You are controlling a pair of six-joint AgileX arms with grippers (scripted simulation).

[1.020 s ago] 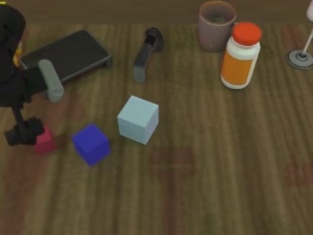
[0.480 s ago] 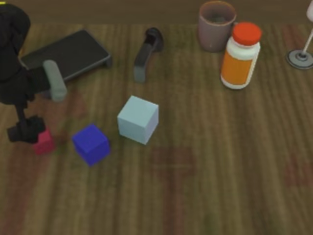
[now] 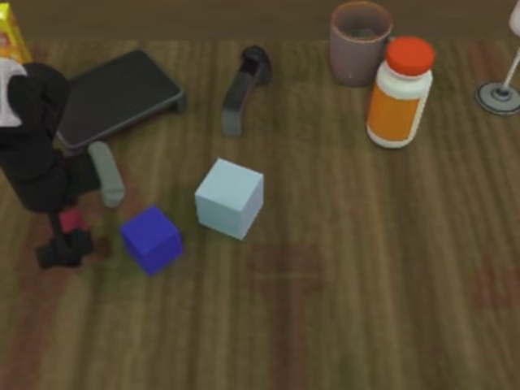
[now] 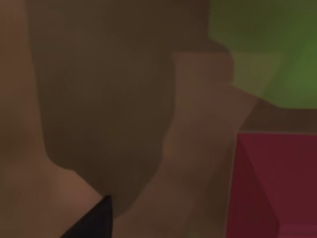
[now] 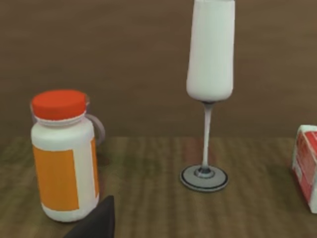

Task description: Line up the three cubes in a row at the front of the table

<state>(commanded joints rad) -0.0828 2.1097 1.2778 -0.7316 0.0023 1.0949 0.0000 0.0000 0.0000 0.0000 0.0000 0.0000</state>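
The small dark red cube (image 3: 73,220) lies at the table's left, half covered by my left gripper (image 3: 67,240), which stands open right over it. In the left wrist view the red cube (image 4: 275,186) fills one corner, and one dark fingertip (image 4: 96,220) shows apart from it, with bare wood between. The deep blue cube (image 3: 151,239) sits just right of the red one. The pale blue-white cube (image 3: 230,197) rests further right and a little back. My right arm is outside the top view; one of its fingertips (image 5: 99,220) shows, and nothing is held.
A dark grey tray (image 3: 122,89) stands at the back left, with a yellow box (image 3: 11,32) in the corner. A dark curved tool (image 3: 242,91), a brown cup (image 3: 360,42), an orange-labelled bottle (image 3: 400,91) and a glass's foot (image 3: 499,97) line the back. A red-white carton (image 5: 307,166) sits beside the glass.
My left arm has swung forward and right, bringing its gripper from the red cube's left side to over it. The blue and pale cubes have not moved.
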